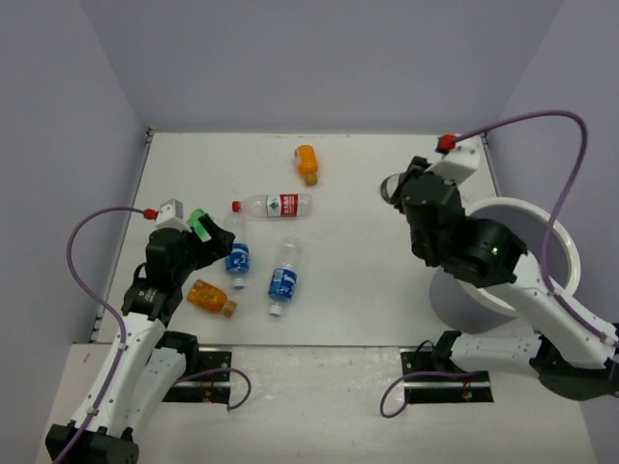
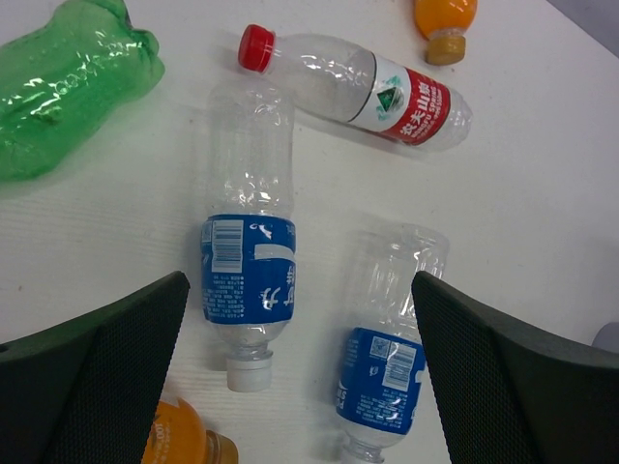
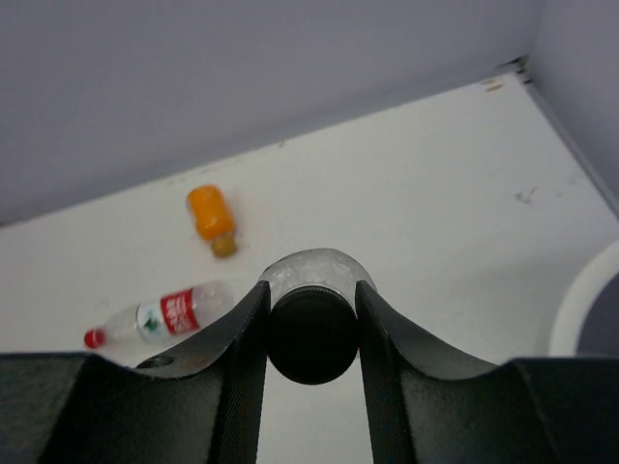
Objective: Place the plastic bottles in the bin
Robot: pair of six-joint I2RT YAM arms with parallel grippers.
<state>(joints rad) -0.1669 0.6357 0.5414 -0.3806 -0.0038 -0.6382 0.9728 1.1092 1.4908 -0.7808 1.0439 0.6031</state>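
My left gripper (image 2: 300,377) is open and empty, low over two clear blue-labelled bottles (image 2: 248,242) (image 2: 387,348) that lie side by side on the table. In the top view it (image 1: 224,240) sits just left of them (image 1: 238,256) (image 1: 283,275). A red-labelled bottle (image 1: 276,205) (image 2: 372,92) lies beyond them. Orange bottles lie at the near left (image 1: 211,297) and far middle (image 1: 307,162) (image 3: 211,217). My right gripper (image 3: 311,329) (image 1: 395,188) is shut on a clear bottle (image 3: 311,269) with a dark cap, left of the white bin (image 1: 556,232) (image 3: 585,300).
A green crushed bottle (image 2: 68,87) (image 1: 198,224) lies by my left wrist. The right arm covers much of the bin. Grey walls enclose the table at the back and both sides.
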